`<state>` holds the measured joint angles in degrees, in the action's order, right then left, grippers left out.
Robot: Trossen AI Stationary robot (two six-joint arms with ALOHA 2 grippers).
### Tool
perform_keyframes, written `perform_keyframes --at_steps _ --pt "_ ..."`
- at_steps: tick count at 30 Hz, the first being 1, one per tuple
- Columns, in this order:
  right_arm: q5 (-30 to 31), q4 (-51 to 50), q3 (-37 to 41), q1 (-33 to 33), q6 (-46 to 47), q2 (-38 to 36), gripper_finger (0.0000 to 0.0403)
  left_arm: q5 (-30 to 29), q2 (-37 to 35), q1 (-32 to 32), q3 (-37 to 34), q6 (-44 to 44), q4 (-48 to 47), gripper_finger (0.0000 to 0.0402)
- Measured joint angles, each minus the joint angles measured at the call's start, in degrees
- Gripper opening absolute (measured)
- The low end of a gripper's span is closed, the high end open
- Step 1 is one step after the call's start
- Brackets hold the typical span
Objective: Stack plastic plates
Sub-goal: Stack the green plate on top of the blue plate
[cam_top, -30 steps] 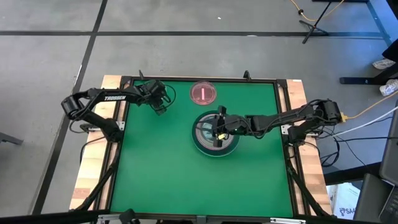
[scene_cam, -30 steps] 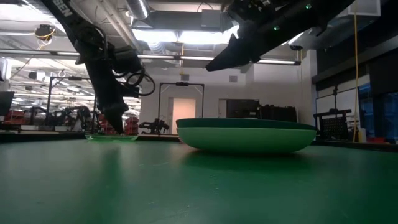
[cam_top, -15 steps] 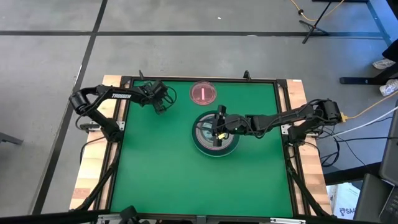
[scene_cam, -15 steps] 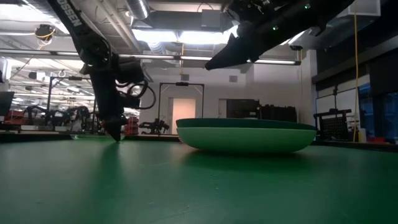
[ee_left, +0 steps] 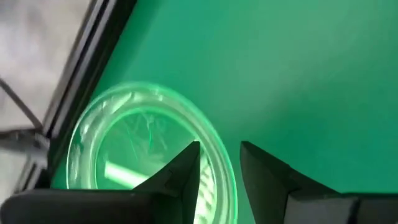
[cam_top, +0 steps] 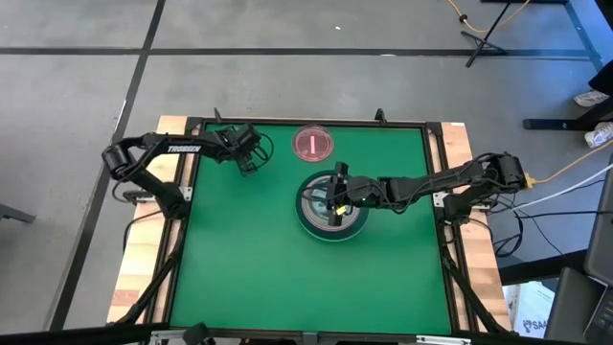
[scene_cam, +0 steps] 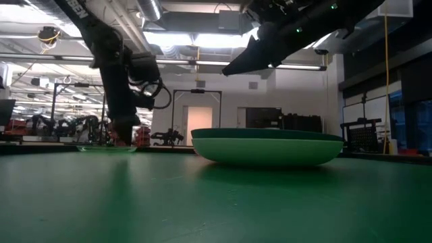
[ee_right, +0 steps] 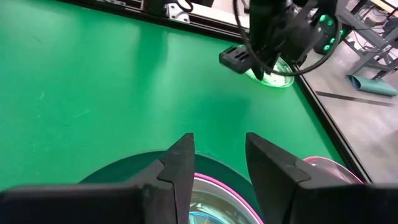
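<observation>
A stack of plates [cam_top: 316, 222] sits mid-table: a large light green one [scene_cam: 266, 152] at the bottom, a dark green one on it, and pink-rimmed and smaller ones [ee_right: 214, 186] inside. My right gripper [ee_right: 219, 140] hangs open above the stack, clear of it [scene_cam: 229, 69]. A small translucent green plate [ee_left: 124, 143] lies flat near the table's far left corner. My left gripper [ee_left: 219, 146] is down at this plate's rim, open, with one finger over the plate and one outside it. A small pink plate with a bar mark [cam_top: 313, 144] lies near the far edge. My left gripper comes from above, pointing down, at the small green plate's rim [ee_left: 227, 177], which passes between its two fingers. The plate lies flat on the table. Whether a finger touches the rim, I cannot tell.
A raised dark frame [cam_top: 187, 192] borders the green mat, close beside the small green plate. Open mat lies across the table's near half [cam_top: 306, 278]. The small pink plate also shows beside the stack in the right wrist view [ee_right: 326, 165].
My left gripper dipped down to the table at the small green plate, then came up a little, staying at the plate's rim. The left arm's elbow shifted slightly. My right arm kept still above the stack.
</observation>
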<state>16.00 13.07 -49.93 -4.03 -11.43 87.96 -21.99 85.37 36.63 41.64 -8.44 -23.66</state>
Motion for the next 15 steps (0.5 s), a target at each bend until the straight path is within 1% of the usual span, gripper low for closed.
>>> perform_keyframes --at_steps 3,7,9,12,13,15 --pt "0.01 -0.04 0.0 0.0 -0.01 0.0 0.0136 0.16 -1.39 -0.06 0.6 3.64 -4.65 0.0107" --pt "0.0 -0.74 0.0 0.0 -0.02 0.0 0.0136 0.05 -2.04 0.64 0.23 6.33 -6.79 0.0107" --pt "-0.01 -0.85 0.0 0.0 -0.01 0.0 0.0136 1.69 -2.04 1.73 -0.53 6.79 -6.41 0.0107" --pt "0.01 -0.78 0.0 0.0 -0.01 0.0 0.0136 7.07 -2.03 3.15 -2.11 6.34 -5.7 0.0107" --pt "0.01 -0.78 0.0 0.0 -0.01 0.0 0.0136 7.09 -2.01 3.51 -2.46 5.91 -5.5 0.0107" --pt "0.01 -0.73 0.0 0.0 -0.01 0.0 0.0136 5.2 -2.01 4.3 -2.72 4.98 -4.44 0.0107"
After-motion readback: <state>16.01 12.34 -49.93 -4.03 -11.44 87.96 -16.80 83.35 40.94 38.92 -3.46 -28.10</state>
